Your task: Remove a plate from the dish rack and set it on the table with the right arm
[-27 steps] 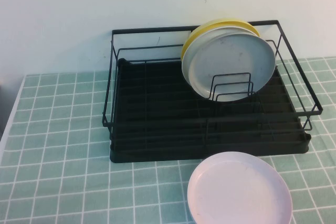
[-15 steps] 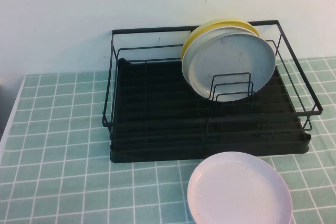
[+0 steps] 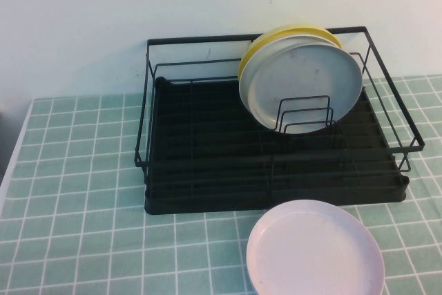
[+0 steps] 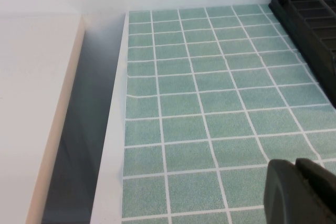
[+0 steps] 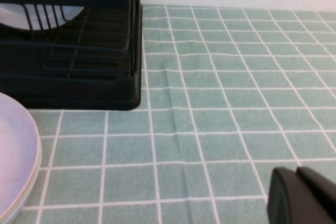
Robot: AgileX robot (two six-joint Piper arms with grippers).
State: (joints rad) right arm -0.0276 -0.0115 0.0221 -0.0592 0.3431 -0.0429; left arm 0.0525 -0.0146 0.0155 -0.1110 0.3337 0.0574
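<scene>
You see only a dark corner of the left gripper [image 4: 300, 192] and of the right gripper [image 5: 302, 195], each cut by its wrist picture's edge. The pinkish plate [image 3: 315, 250] runs past the lower edge. The grey plate [image 3: 304, 88] hides most of the yellow plate [image 3: 266, 43] behind it.

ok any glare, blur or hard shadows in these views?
High view: soft even light, no glare, grey plate slightly soft in the dish rack. Left wrist view: left gripper near-field, blurred, dark gap beside the table. Right wrist view: shut right gripper blurred; pinkish plate cropped.
</scene>
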